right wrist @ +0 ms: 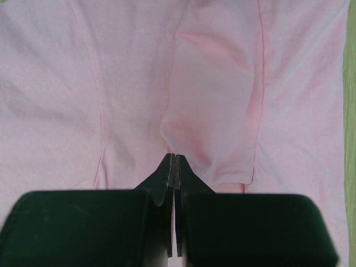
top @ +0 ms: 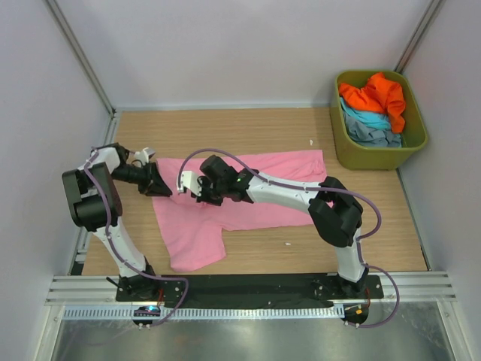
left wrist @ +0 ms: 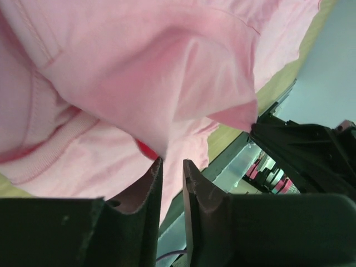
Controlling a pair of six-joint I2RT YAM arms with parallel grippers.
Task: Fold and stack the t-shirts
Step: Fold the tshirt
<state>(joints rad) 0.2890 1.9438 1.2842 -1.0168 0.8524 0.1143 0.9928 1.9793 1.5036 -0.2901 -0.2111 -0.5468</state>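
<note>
Jaws of right gripper (right wrist: 174, 157) pinch pink t-shirt (top: 195, 237); left gripper (left wrist: 172, 161) perhaps nips too.

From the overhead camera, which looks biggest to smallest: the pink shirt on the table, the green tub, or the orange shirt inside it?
1. Pink fabric t-shirt, spread out.
2. Olive-green plastic tub.
3. Crumpled orange fabric t-shirt, bunched up.

Top camera looks down from above the near edge over the whole bench (top: 285, 252). Each wrist camera peers past its own jaws, very close to the pink t-shirt (top: 195, 233), which all three views share.
</note>
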